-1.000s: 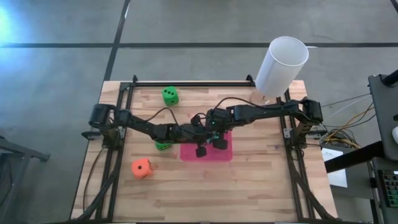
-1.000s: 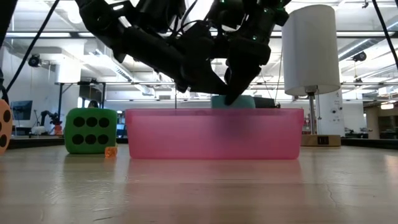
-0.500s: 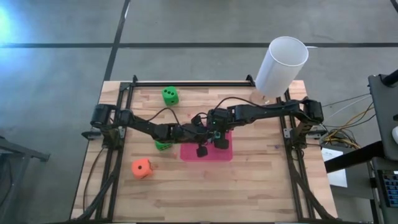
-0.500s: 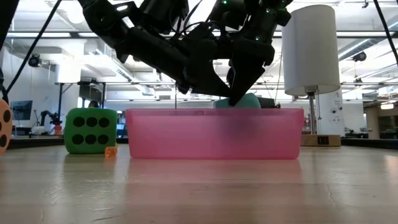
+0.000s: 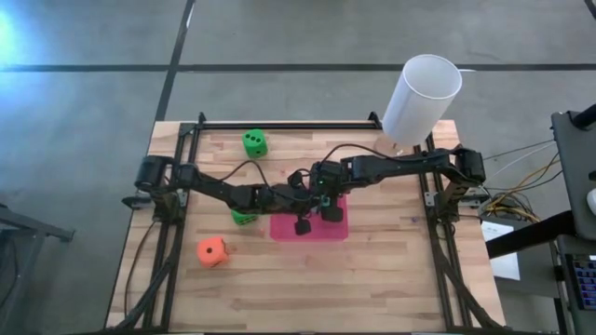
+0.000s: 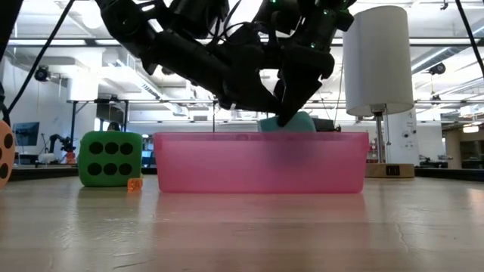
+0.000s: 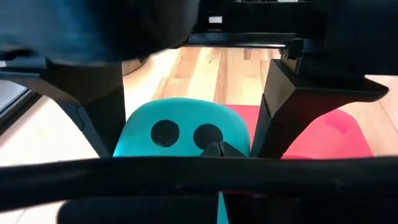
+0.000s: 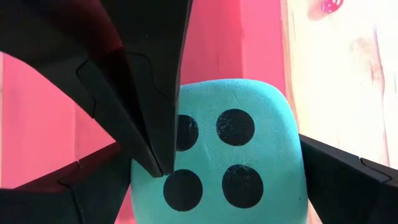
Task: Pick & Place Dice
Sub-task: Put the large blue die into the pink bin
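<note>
A robotics lab: ceiling strip lights (image 6: 454, 57), another robot arm (image 6: 57, 143) behind.

From table height I see both dark arms crowding down from the upper centre onto a teal die (image 6: 296, 122) peeking above the pink bin (image 6: 261, 162) at mid-frame, a green die (image 6: 110, 158) at left, a white cylinder (image 6: 377, 60) upper right.

Overhead looking straight down, tabletop-level looking across, both wrists pressed close on the teal die (image 8: 217, 162) between the grippers, shared by all.
</note>
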Controlling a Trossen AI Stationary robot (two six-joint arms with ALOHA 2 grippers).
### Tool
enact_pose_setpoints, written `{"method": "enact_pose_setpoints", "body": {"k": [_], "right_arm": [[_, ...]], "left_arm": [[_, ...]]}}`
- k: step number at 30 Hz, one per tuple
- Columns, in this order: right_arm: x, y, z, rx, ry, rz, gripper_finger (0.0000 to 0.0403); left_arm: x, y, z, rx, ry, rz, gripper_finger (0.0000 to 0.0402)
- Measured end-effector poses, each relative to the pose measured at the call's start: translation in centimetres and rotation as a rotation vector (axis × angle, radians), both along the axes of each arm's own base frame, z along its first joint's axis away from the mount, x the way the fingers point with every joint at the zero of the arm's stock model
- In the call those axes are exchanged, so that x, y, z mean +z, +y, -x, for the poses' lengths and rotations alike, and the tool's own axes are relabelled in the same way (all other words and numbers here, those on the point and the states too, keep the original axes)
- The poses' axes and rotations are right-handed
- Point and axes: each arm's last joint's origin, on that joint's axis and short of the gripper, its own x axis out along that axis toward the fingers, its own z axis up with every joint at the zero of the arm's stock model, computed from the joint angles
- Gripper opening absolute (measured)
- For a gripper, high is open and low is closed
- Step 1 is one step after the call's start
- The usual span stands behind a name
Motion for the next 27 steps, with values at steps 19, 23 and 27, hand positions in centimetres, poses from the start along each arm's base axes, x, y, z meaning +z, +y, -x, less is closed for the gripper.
{"method": "enact_pose_setpoints", "body": {"k": [19, 23, 27], "right_arm": [[-0.2, 0.1, -0.1, 0.037, -0.001, -0.037, 0.04], [-0.2, 0.1, -0.1, 0.04, -0.002, -0.042, 0.04], [-0.2, 0.1, -0.1, 0.041, -0.005, -0.042, 0.04]], "left_arm": [[-0.3, 0.7, 0.2, 0.003, 0.046, -0.026, 0.0008], [-0.4, 0.8, 0.2, 0.006, 0.055, -0.027, 0.0008], [-0.5, 0.8, 0.3, 0.01, 0.059, -0.025, 0.0008]]}}
